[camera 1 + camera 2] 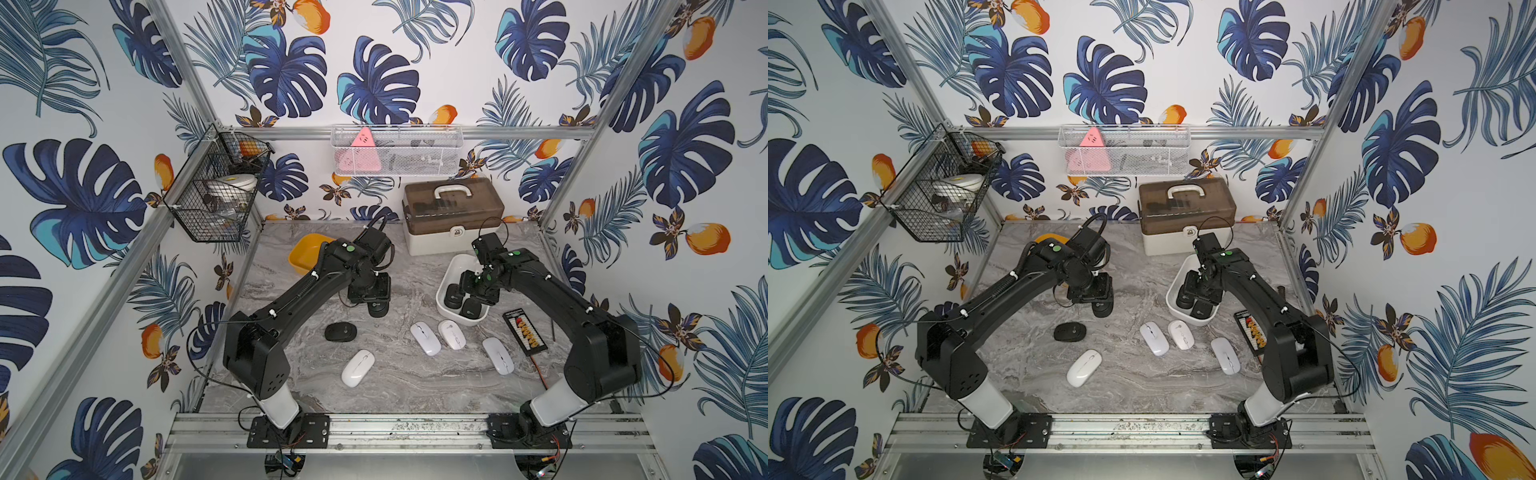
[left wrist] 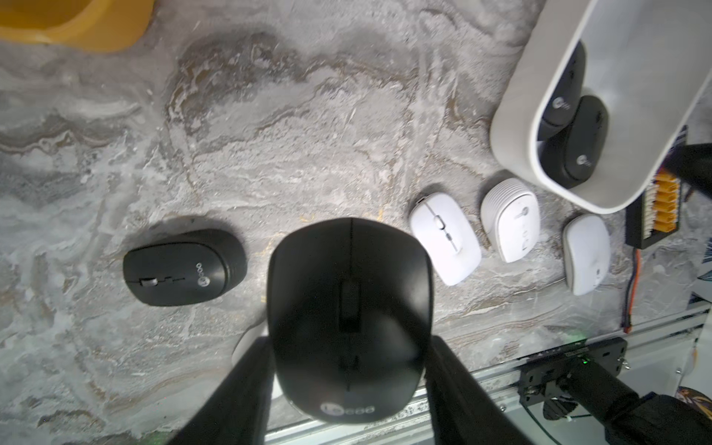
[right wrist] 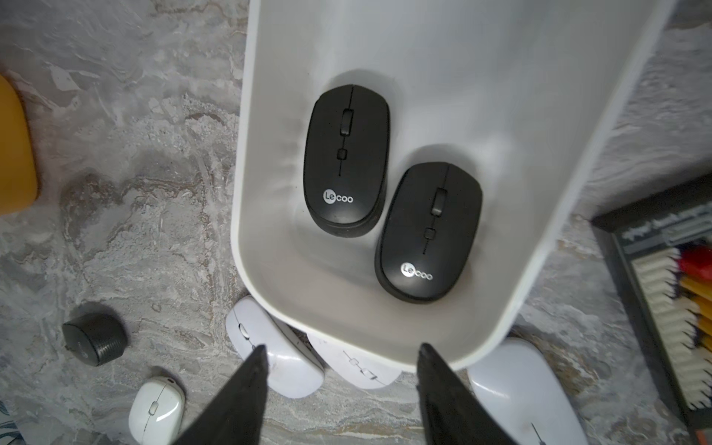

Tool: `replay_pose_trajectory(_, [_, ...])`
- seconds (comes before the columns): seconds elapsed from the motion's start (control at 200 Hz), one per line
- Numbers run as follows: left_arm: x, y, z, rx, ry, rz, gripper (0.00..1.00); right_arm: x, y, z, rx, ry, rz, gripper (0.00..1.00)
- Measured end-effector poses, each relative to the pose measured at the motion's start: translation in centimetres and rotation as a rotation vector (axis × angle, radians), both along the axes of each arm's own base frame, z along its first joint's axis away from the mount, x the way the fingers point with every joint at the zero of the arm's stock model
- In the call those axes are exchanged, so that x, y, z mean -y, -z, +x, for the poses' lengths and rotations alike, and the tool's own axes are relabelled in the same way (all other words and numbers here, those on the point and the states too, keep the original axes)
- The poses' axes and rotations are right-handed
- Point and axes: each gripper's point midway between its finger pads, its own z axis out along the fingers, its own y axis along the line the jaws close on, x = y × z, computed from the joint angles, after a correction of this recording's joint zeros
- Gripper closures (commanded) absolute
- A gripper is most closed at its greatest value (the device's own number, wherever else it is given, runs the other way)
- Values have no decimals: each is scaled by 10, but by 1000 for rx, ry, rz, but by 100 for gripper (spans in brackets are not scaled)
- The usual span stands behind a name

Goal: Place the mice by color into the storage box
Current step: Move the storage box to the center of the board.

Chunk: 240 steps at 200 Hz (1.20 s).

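The left gripper (image 2: 348, 339) is clamped on a black mouse (image 2: 348, 285), with its fingers against the two long sides. It holds the mouse above the table (image 2: 269, 115), well apart from the white tub (image 3: 462, 77). The right gripper (image 3: 341, 348) hangs over the tub with its jaws apart and nothing between them. Two black mice (image 3: 346, 162) lie close together inside the tub, and another black one (image 2: 185, 267) lies on the table, well apart from the tub. Three white mice (image 1: 451, 333) lie just beside the tub and a fourth (image 1: 358, 368) lies farther from it. The black mouse is probably light and stiff: it has a hard matte plastic shell with a domed top, so the straighter sides give the best hold. The white mice look glossy and flatter, so they are likely more slippery and need a low, centred grip.
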Motion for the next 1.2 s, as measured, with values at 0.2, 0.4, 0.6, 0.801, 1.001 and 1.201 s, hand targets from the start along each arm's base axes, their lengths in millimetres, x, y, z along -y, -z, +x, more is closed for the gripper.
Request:
replay_pose_trajectory(0.2, [19, -25, 17, 53, 17, -58, 45, -20, 26, -2, -73, -48, 5, 73])
replay_pose_trajectory(0.4, [40, -38, 28, 72, 40, -110, 47, -46, 41, -13, -108, -125, -1, 76])
replay_pose_trajectory(0.6, [58, -43, 41, 83, 56, -144, 47, -66, 48, -29, -113, -214, -11, 78])
replay_pose_trajectory(0.801, [68, -47, 53, 100, 64, -162, 47, -70, 55, -59, -142, -275, -26, 78])
replay_pose_trajectory(1.001, [84, -47, 57, 105, 88, -174, 47, -65, 50, -75, -145, -292, -27, 78])
replay_pose_trajectory(1.201, [105, -44, 49, 97, 134, -175, 47, -57, 41, -85, -137, -305, -38, 76])
